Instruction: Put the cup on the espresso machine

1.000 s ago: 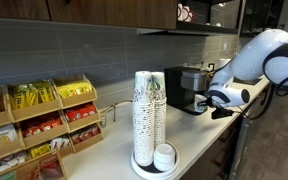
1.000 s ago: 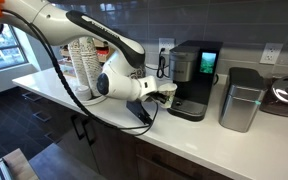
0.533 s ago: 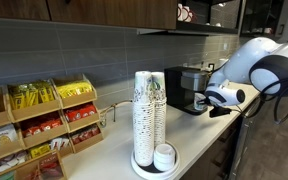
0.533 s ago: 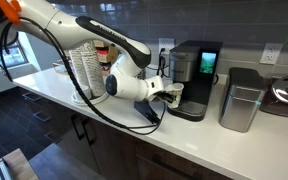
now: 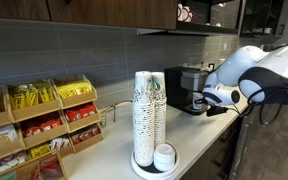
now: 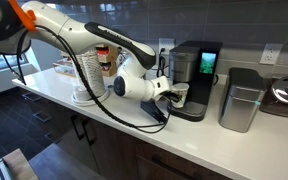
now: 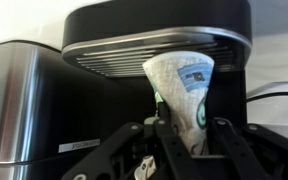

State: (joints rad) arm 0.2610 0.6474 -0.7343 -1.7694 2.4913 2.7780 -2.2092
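Observation:
My gripper is shut on the small white paper cup with faint blue and dark print. The cup is squeezed between the fingers and points toward the espresso machine, whose ribbed grille and dark front fill the wrist view. In an exterior view the gripper holds the cup at the front of the black and silver machine, at its recessed bay. In an exterior view the arm's end is in front of the machine; the cup is visible there.
Tall stacks of white cups and a stack of lids stand on a tray near the counter edge. A snack rack stands beside them. A steel container and another appliance stand beyond the machine.
The gripper has carried the cup closer to the espresso machine, up to its front bay. The arm has swung along with it.

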